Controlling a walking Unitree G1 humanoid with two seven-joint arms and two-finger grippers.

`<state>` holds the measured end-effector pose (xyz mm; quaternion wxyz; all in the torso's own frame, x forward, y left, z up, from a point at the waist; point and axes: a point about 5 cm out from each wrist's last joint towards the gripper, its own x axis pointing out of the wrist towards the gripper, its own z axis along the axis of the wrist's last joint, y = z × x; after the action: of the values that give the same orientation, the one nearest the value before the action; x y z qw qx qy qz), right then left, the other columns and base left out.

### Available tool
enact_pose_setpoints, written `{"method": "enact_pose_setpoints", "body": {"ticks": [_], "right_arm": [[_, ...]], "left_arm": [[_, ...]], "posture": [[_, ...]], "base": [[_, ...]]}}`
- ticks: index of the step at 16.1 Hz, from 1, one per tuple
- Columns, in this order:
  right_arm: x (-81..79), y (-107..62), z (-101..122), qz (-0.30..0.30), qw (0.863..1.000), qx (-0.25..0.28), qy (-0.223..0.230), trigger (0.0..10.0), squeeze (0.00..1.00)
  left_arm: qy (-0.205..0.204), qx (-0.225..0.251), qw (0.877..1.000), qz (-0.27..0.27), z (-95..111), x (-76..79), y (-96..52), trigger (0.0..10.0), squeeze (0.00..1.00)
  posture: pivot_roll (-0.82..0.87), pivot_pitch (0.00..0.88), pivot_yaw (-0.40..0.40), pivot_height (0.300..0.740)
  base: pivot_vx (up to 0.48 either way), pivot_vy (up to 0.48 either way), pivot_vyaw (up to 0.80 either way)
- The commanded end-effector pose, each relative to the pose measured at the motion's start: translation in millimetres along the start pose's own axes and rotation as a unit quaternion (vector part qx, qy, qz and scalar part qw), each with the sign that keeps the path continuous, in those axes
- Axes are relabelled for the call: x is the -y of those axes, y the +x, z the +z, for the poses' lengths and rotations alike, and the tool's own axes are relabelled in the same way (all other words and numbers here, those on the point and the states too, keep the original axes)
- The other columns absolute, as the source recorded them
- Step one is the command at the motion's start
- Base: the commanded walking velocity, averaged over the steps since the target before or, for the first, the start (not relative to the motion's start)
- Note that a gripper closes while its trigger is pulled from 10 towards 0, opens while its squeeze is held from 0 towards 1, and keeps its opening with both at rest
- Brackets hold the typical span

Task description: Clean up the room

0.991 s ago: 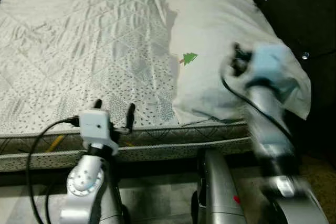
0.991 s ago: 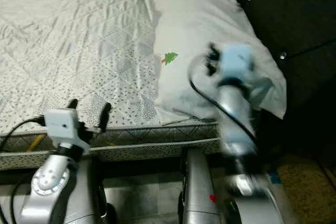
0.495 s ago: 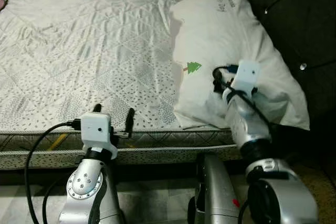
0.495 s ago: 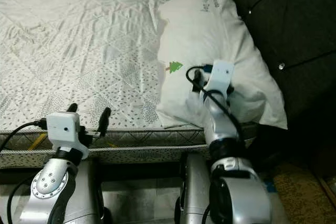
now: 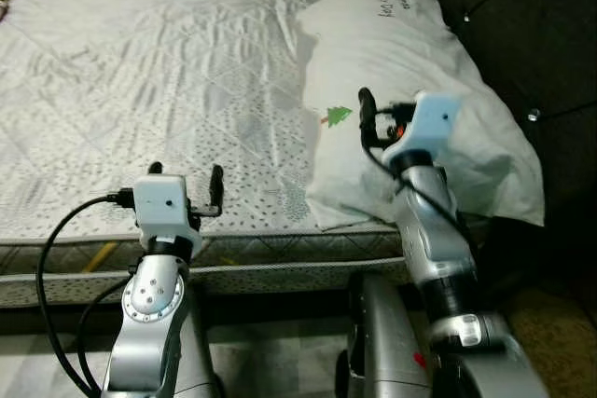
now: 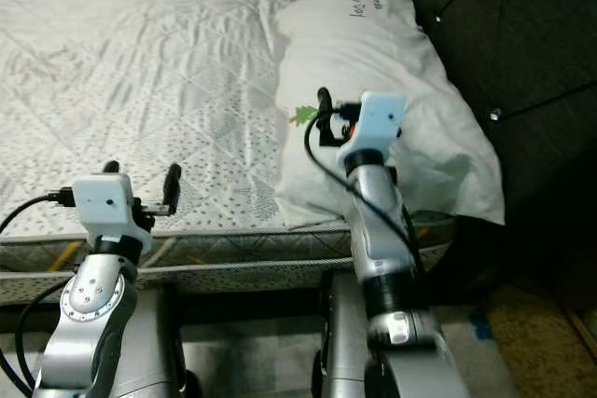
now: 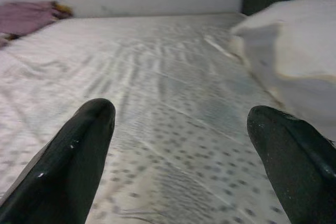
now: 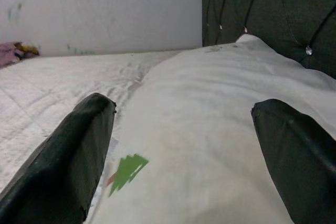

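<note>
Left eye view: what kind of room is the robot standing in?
Most likely a bedroom. A bed with a quilted white mattress cover lies before it, a white pillow with a small green tree print rests at its head, and a dark tufted headboard stands behind the pillow.

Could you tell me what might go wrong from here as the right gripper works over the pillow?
The pillow lies at the mattress corner, one end hanging past the edge beside the dark headboard; a clumsy tug might slide it off. The open right gripper hovers over the middle of the pillow, so it may pinch only loose fabric. The cable looping beside the right wrist could snag on the pillow.
</note>
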<state>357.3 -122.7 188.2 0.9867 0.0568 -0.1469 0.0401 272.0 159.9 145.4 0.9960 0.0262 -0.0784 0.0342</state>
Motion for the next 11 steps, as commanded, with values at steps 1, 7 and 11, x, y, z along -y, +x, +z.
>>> {"method": "enact_pose_setpoints", "body": {"ticks": [1, 7, 11], "right_arm": [[3.6, -2.1, 6.1, 0.001, 1.0, 0.01, 0.003, 10.0, 0.0], [22.8, -6.0, 12.5, -0.033, 0.999, 0.016, 0.029, 10.0, 0.0], [20.5, -4.1, 17.4, -0.029, 0.999, 0.023, 0.032, 10.0, 0.0]], "left_arm": [[0.009, 0.009, 1.0, 0.012, 0.8, -2.8, 5.0, 10.0, 0.0], [0.029, 0.052, 0.998, 0.036, 7.5, -8.8, 31.4, 10.0, 0.0], [0.028, 0.066, 0.996, 0.053, 7.6, -13.0, 36.7, 10.0, 0.0]], "posture": [[-0.01, 0.031, -0.013, 0.491], [-0.05, 0.0, 0.0, 0.544], [-0.05, 0.0, 0.0, 0.587]], "base": [[0.0, 0.0, 0.0], [0.0, 0.0, 0.0], [0.0, 0.0, 0.0]]}}
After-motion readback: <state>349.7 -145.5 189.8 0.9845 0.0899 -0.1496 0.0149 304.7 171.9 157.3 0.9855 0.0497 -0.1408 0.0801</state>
